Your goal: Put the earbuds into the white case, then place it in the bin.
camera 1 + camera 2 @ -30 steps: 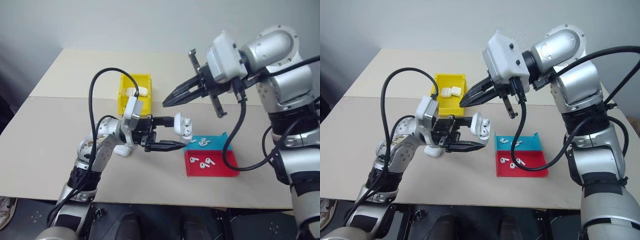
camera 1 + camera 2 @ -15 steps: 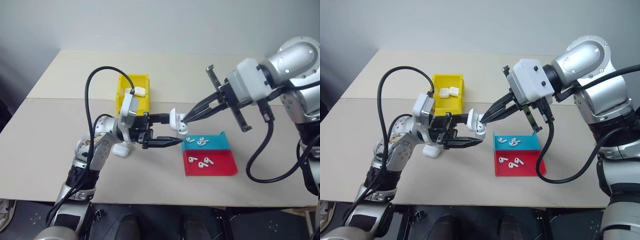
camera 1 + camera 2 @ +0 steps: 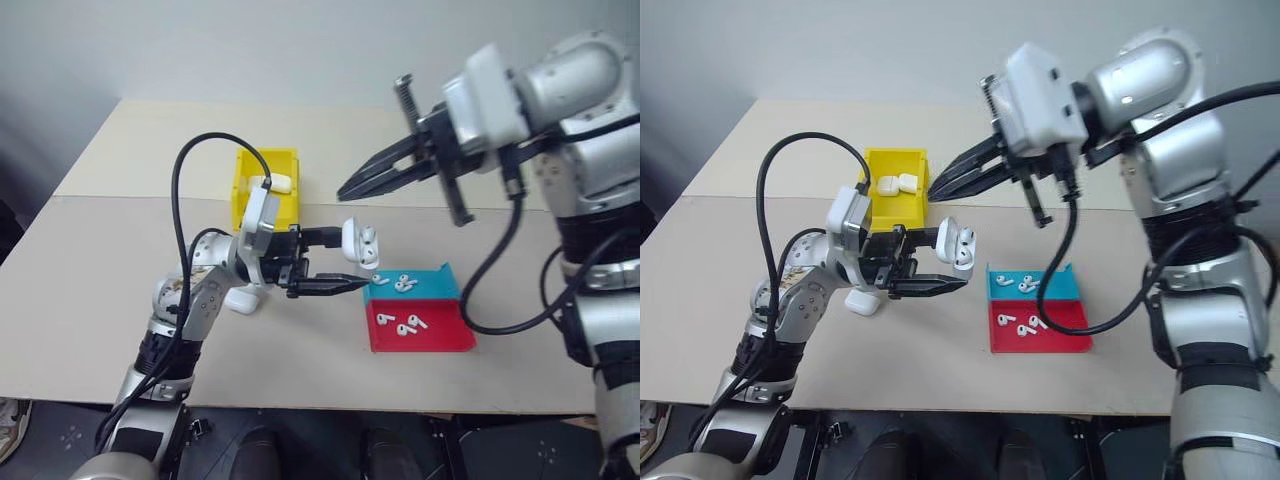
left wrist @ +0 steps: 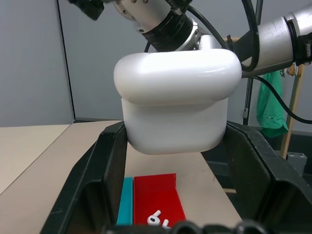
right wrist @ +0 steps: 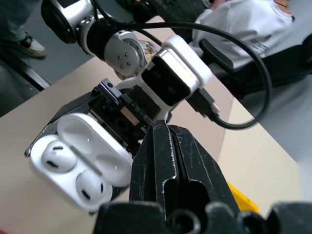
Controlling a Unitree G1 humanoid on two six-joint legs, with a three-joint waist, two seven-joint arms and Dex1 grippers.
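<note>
The small glossy white rounded case (image 3: 960, 246), lid open with two earbuds (image 5: 68, 169) seated inside, was held above the middle of the desk (image 3: 720, 300), clenched in the left gripper (image 3: 943, 262). The right gripper (image 3: 940, 190), fingers pressed together and empty, hung above it. The bright yellow plastic bin (image 3: 878, 208) sat behind, toward the far edge; red (image 3: 1055, 338) and blue (image 3: 1055, 290) trays lay nearer the front.

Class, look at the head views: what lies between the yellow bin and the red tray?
The left gripper holding the open white case above the table, then the blue tray beside the red tray.
</note>
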